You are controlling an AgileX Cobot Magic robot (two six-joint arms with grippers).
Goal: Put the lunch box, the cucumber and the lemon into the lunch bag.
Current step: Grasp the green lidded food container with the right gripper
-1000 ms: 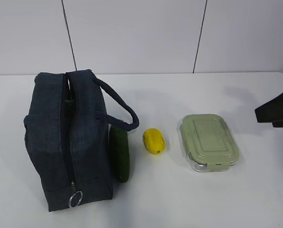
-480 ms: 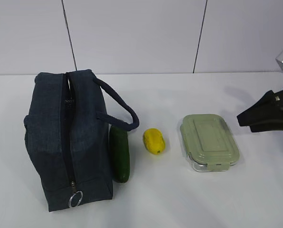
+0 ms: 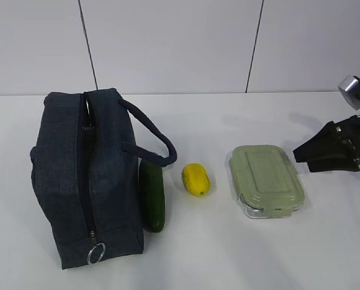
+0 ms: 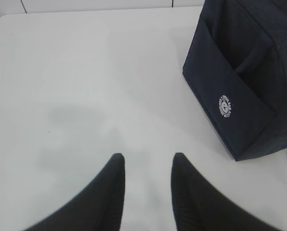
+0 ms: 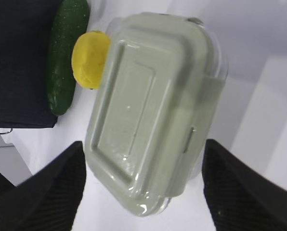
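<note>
The dark navy lunch bag (image 3: 86, 175) stands at the left, its zipper running along the top to a ring pull (image 3: 96, 252) at the near end. The cucumber (image 3: 151, 196) lies against the bag's right side, with the lemon (image 3: 196, 179) just right of it. Further right sits the lunch box (image 3: 266, 180) under its sage-green lid. My right gripper (image 3: 302, 158) hovers open just right of the box, apart from it. In the right wrist view the lunch box (image 5: 148, 96) fills the space ahead of the right gripper (image 5: 144, 147). My left gripper (image 4: 148, 159) is open over bare table, left of the lunch bag (image 4: 244, 86).
The white table (image 3: 228, 254) ends at a pale panelled wall behind. The bag's cord handle (image 3: 153, 136) arches over the cucumber's far end. In the right wrist view the lemon (image 5: 89, 60) and cucumber (image 5: 64, 57) lie beyond the box.
My right gripper has come in from the right edge, moving left toward the lunch box. The objects on the table have not moved.
</note>
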